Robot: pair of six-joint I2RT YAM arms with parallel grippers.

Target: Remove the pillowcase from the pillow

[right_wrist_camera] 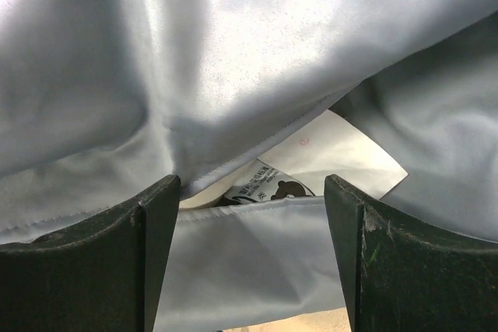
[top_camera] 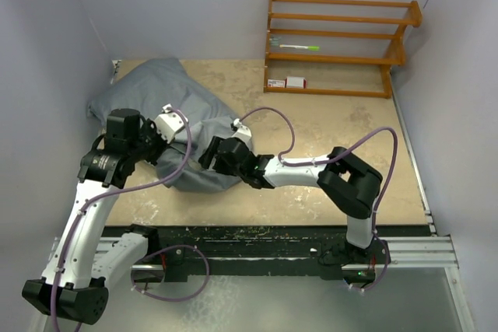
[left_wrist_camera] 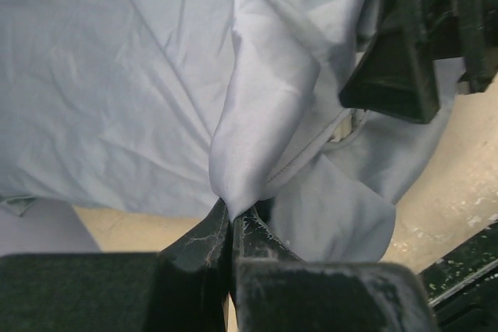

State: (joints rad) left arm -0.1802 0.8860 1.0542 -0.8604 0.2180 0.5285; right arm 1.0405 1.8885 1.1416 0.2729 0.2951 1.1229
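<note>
The blue-grey pillowcase (top_camera: 159, 91) lies wrinkled at the table's left, still over the pillow. My left gripper (top_camera: 156, 148) is shut on a pinched fold of the pillowcase (left_wrist_camera: 257, 106) near its open end. My right gripper (top_camera: 212, 153) is open at the pillowcase mouth, its fingers (right_wrist_camera: 152, 227) on either side of the lower hem (right_wrist_camera: 249, 262). Through the opening a patch of the cream pillow (right_wrist_camera: 334, 157) shows, with a small printed label (right_wrist_camera: 268, 188). The rest of the pillow is hidden inside the cover.
A wooden shelf rack (top_camera: 338, 40) stands at the back right, with a green-tipped pen (top_camera: 299, 47) and small red-and-white boxes (top_camera: 286, 82). Grey walls close in on the left, back and right. The table's dark front edge (top_camera: 264, 232) runs below the arms.
</note>
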